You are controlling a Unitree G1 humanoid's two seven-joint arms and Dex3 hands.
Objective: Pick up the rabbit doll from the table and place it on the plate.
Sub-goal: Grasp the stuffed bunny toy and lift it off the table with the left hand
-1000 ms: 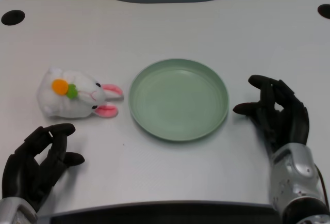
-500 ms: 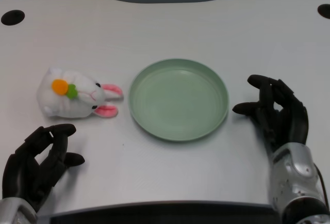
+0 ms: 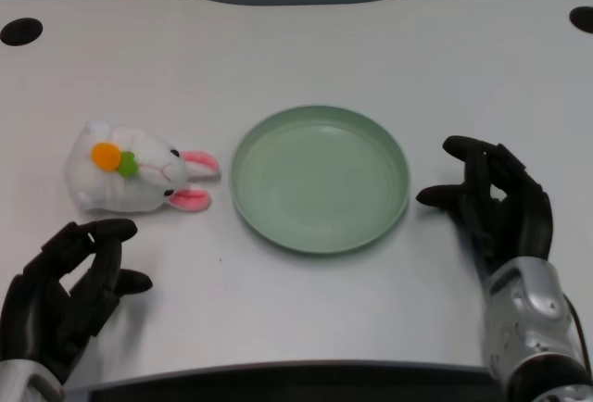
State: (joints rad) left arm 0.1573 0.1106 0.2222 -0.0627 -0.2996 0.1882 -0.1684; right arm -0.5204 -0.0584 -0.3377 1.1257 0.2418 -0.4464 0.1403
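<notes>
A white rabbit doll (image 3: 132, 171) with pink ears and an orange-and-green carrot patch lies on its back on the white table, left of centre. Just to its right sits an empty pale green plate (image 3: 320, 178). My left hand (image 3: 63, 294) rests low at the bottom left, a short way in front of the doll and not touching it. Its fingers are apart and hold nothing. My right hand (image 3: 496, 206) stands idle to the right of the plate.
Two dark round holes pierce the table at its far corners, one at the left (image 3: 20, 31) and one at the right (image 3: 583, 18). The table's near edge (image 3: 278, 370) runs along the bottom of the picture.
The left hand has barely moved. The doll, the plate and the right hand keep their places.
</notes>
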